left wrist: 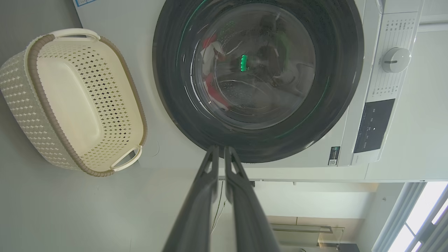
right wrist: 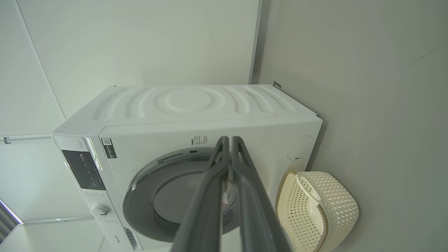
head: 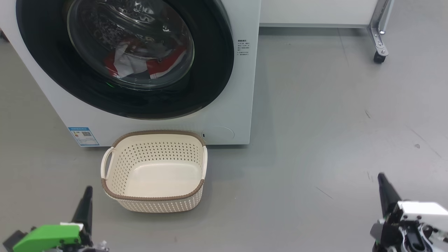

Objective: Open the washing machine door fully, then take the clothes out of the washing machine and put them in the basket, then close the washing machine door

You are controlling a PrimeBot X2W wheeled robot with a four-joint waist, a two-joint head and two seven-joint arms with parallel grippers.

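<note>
The washing machine (head: 227, 115) stands at the upper left in the head view, its black-rimmed door (head: 210, 70) closed flat against the front. Red and white clothes (head: 157, 68) lie in the drum behind the glass. The cream basket (head: 154, 133) sits on the floor, close in front of the machine, with nothing inside. My left gripper (head: 87, 192) is shut at the lower left, just left of the basket. My right gripper (head: 382, 178) is shut at the lower right, far from the machine. The left wrist view has the shut fingers (left wrist: 220, 149) pointing at the door's rim (left wrist: 168, 87), with the basket (left wrist: 21, 87) beside it.
A metal frame leg with a caster wheel (head: 379, 56) stands at the back right. Open grey floor (head: 332, 140) stretches to the right of the machine. A control panel with a white dial (left wrist: 395, 60) runs along the machine's top front.
</note>
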